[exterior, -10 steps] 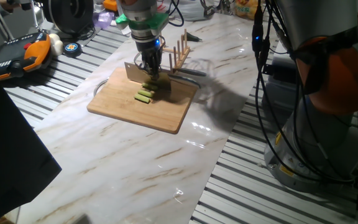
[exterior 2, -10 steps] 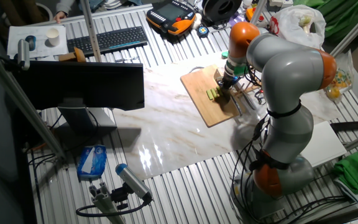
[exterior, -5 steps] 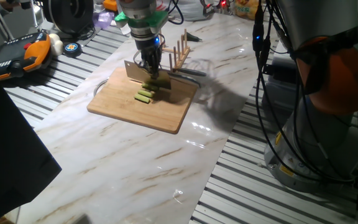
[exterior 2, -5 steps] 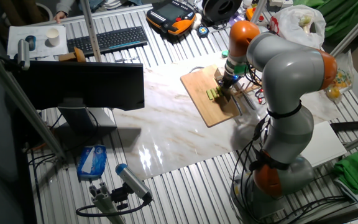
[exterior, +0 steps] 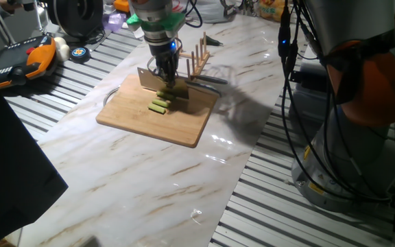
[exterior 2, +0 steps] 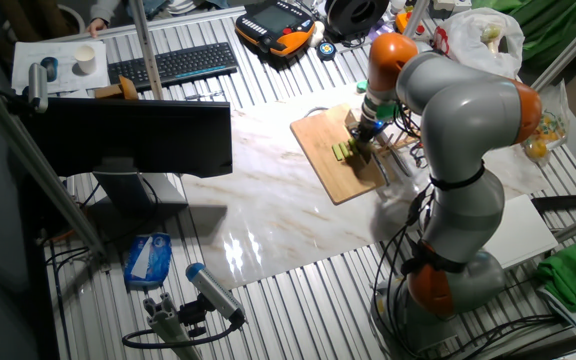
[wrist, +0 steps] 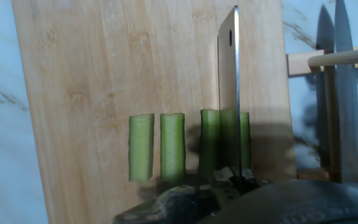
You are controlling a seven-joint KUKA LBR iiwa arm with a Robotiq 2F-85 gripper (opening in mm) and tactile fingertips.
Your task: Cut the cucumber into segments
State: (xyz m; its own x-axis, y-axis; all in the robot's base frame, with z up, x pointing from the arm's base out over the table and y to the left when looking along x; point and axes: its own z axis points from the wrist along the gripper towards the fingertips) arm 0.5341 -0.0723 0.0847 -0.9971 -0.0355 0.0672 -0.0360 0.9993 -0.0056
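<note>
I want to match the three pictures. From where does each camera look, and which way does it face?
One fixed view: above the table's side, faces the board; shows gripper, arm base.
Other fixed view: high and far, looks down; whole arm over the board.
Hand view: looks down along the knife onto the segments.
All share board and segments.

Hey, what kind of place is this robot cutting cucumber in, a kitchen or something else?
Most likely a robotics lab or workshop, not a kitchen. The wooden cutting board sits on a marble-patterned table, with a keyboard and monitor nearby, plus an orange teach pendant.
</note>
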